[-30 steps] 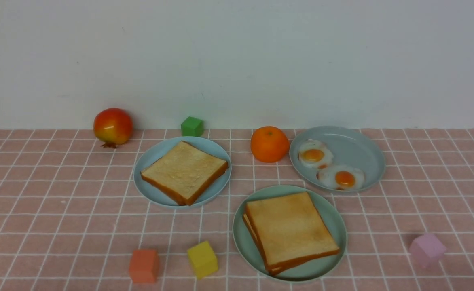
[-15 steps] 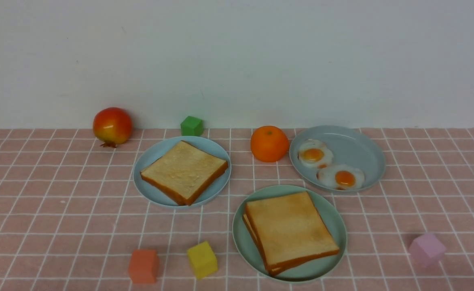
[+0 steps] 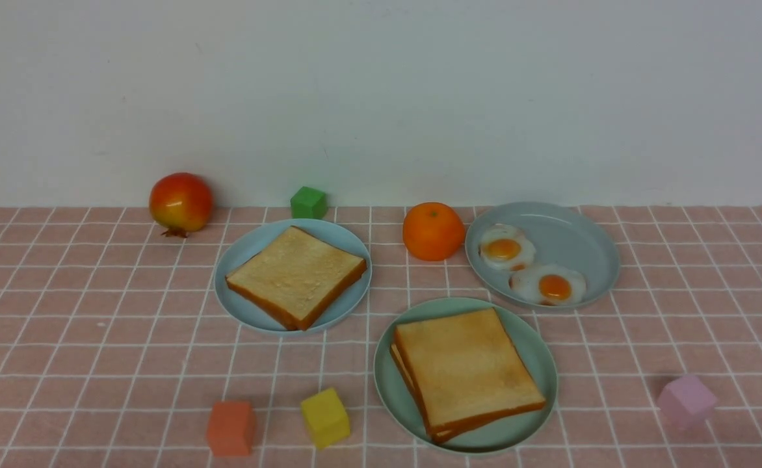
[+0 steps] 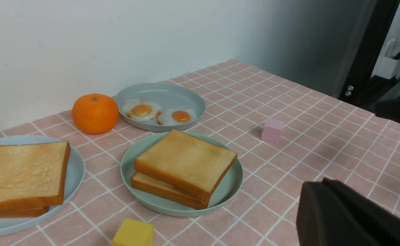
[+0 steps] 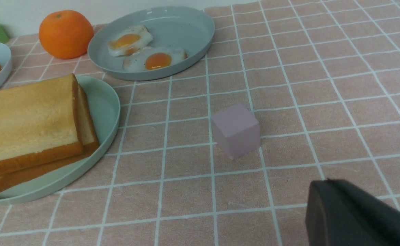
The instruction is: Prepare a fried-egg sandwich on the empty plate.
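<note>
The fried-egg sandwich (image 3: 465, 370) lies on the pale mint-green plate (image 3: 532, 344) at front centre-right: two toast slices stacked, with a thin pale layer at their edge. It also shows in the left wrist view (image 4: 186, 164) on the plate (image 4: 230, 184), and in the right wrist view (image 5: 29, 119) on the plate (image 5: 104, 102). Neither gripper appears in the front view. My left gripper (image 4: 319, 186) is shut and empty, above the cloth and apart from the plate. My right gripper (image 5: 326, 186) is shut and empty, near the pink cube (image 5: 236, 130).
A blue-grey plate (image 3: 251, 244) holds toast (image 3: 293, 276). Another blue-grey plate (image 3: 582, 240) holds two fried eggs (image 3: 530, 266). An orange (image 3: 433, 231), a red fruit (image 3: 181, 202) and green (image 3: 309, 203), red-orange (image 3: 230, 427), yellow (image 3: 325, 416) and pink (image 3: 686, 401) cubes stand around.
</note>
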Controlling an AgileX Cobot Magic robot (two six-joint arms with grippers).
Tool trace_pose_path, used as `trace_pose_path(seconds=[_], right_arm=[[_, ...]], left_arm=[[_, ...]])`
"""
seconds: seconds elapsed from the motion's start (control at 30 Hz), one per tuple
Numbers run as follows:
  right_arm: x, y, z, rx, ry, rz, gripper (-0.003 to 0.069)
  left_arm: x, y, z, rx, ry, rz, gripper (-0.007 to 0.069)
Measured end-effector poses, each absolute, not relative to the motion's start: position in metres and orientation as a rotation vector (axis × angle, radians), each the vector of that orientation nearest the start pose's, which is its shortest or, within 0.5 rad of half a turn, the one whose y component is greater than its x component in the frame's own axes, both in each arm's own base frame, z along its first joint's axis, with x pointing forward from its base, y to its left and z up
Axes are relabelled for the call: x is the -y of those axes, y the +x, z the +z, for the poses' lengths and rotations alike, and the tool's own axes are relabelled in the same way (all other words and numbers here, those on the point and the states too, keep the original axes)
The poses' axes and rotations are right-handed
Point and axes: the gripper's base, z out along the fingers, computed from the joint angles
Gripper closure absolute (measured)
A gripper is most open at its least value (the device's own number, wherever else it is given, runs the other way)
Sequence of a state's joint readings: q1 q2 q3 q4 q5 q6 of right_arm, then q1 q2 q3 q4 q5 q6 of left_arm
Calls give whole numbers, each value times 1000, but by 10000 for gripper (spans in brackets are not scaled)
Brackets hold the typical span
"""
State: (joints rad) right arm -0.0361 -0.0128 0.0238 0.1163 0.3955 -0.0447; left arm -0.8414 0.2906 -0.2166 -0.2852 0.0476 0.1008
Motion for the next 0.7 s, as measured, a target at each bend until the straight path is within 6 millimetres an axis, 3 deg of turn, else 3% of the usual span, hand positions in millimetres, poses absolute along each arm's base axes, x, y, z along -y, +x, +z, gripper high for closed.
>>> trace_pose_path(seconds=[0.13, 0.37, 0.5, 0.6, 0.7], right_arm=[[-2, 52, 171, -1887, 63, 60, 640], [-2, 52, 171, -1887, 63, 60, 635], [-2, 52, 171, -1887, 63, 60, 634], [-2, 52, 171, -1886, 63, 60, 631], [-2, 52, 171, -1886, 63, 60, 628]], left_arm=[[62, 54, 261, -1560, 541, -793, 606], [35, 63, 247, -1470, 241, -575, 612], [14, 56, 213, -1571, -23, -392, 612], [10, 55, 188, -1707, -152, -354, 612], [10, 53, 176, -1821, -190, -354, 612]])
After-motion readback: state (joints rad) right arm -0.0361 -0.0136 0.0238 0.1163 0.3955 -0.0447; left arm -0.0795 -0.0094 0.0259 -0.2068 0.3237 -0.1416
